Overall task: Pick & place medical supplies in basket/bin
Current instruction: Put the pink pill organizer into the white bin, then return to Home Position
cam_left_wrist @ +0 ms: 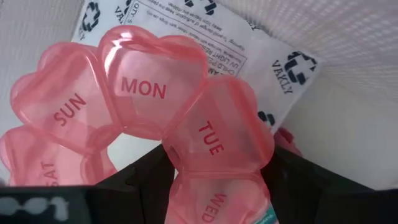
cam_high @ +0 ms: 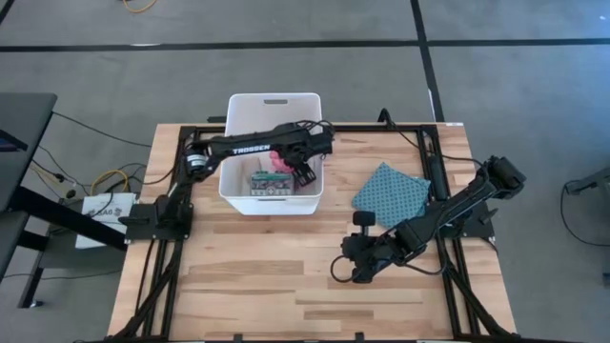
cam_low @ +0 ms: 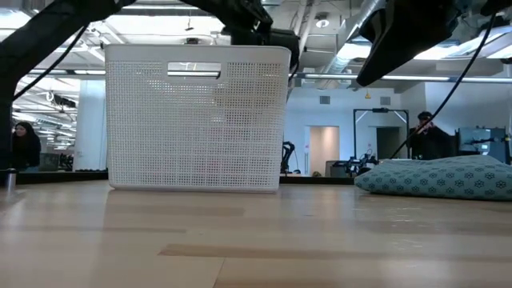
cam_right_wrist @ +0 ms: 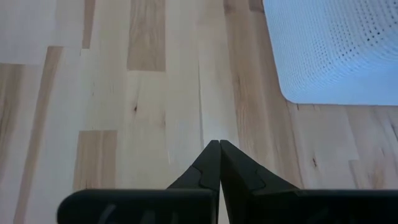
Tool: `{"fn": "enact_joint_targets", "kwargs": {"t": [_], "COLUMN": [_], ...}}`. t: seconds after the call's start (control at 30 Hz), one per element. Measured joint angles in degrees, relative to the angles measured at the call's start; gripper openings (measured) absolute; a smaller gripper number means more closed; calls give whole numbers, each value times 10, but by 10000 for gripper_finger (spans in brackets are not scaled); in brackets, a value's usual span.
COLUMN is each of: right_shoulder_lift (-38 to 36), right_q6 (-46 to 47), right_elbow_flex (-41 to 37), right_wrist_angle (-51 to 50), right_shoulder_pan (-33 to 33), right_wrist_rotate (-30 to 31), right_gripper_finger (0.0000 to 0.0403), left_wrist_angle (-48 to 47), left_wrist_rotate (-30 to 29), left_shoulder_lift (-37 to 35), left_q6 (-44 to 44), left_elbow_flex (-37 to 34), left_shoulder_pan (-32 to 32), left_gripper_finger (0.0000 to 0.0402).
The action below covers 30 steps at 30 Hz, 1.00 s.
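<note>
Since the pink pill organiser, its heart cells marked SUN, MON, TUE, lies inside the white bin against a white printed pouch, with a teal-green packet beside it, most of the sorting looks done. No loose supplies show on the table, only a teal dotted cloth, so little seems left. The left gripper reaches down into the bin over the organiser; whether it is released or clenched I cannot tell. The right gripper, clenched on nothing, is held well above bare wood near the bin
</note>
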Motion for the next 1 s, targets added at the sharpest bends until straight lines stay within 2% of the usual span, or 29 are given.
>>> {"fn": "enact_joint_targets", "kwargs": {"t": [0.53, 0.83, 1.0], "right_shoulder_lift": [0, 0, 0], "right_q6": [0, 0, -1], "right_elbow_flex": [0, 0, 0], "right_wrist_angle": [2, 2, 2], "right_shoulder_pan": [0, 0, 0], "right_wrist_rotate": [0, 0, 0], "right_gripper_finger": [0, 0, 0], "left_wrist_angle": [-9, -74, -154], "left_wrist_rotate": [13, -7, 3], "left_shoulder_lift": [16, 15, 13], "left_q6": [78, 95, 84], "left_elbow_flex": [25, 29, 80], "left_shoulder_pan": [3, 1, 1], "left_gripper_finger": [246, 256, 249]}}
